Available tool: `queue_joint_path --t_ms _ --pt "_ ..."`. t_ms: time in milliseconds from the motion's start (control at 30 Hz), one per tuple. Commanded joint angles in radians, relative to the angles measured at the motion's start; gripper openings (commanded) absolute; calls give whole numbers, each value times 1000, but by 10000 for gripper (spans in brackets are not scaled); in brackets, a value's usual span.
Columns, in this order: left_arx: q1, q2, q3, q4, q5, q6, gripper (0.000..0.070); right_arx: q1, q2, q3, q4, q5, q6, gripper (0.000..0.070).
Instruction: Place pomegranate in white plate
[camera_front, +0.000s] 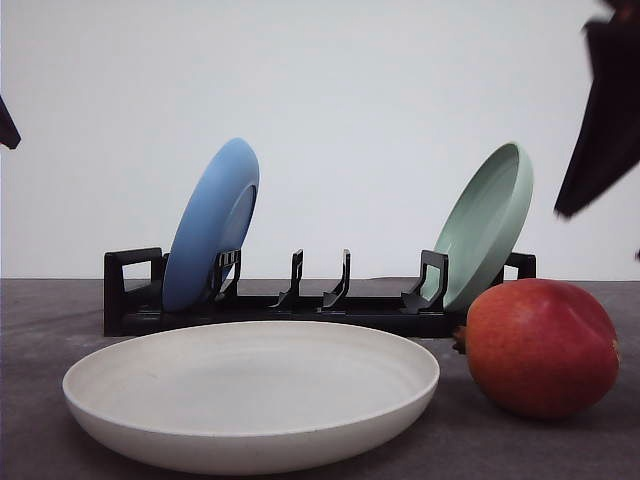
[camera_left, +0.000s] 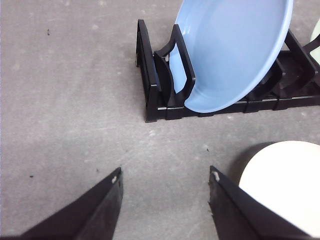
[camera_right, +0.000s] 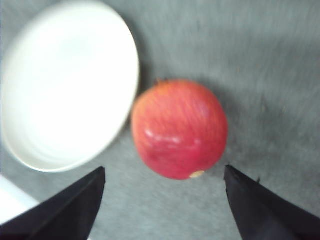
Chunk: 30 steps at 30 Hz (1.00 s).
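We locate the pomegranate (camera_front: 541, 346) on the grey table (camera_front: 40, 330), just beside the white plate (camera_front: 250, 392) on the plate's right and not touching it as far as the front view shows. The plate holds nothing. Behind both stands a black rack (camera_front: 300, 300) with 1 blue plate (camera_front: 211, 224) and 1 green plate (camera_front: 486, 224) leaning in its slots.

The right gripper (camera_right: 165, 195) hangs above the fruit with its jaws spread wide, 1 finger on each side. The left gripper (camera_left: 165, 192) is also spread, over bare table near the rack, holding nothing.

We judge the step in hand to be the descent and grasp. For a sound grasp:
1. We centre the jaws on the widest part of the fruit.
2. We close gently, since smooth round skin may slip.
3. We keep the fingers clear of the plate rim.
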Motion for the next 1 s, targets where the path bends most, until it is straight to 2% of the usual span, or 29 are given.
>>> queue_joint_path --t_ms 0,100,167,233,400,767,867,967 --pt "-2 3 7 11 3 10 313 20 47 33 8 31 3 486" --pt "-2 3 7 11 3 9 313 47 118 60 17 98 -24 546" --pt "-2 3 7 11 4 9 313 58 160 69 46 113 -48 580" --pt "-2 3 7 11 3 9 313 64 197 70 84 111 -64 586" --pt "-2 3 7 11 3 9 312 66 283 70 141 111 -76 587" --pt "-2 4 7 11 3 10 312 66 423 70 172 92 -91 584" --pt "-2 4 7 11 3 10 312 66 426 70 172 92 -90 523" --pt "-2 4 7 11 3 10 312 66 421 80 154 93 -90 508"
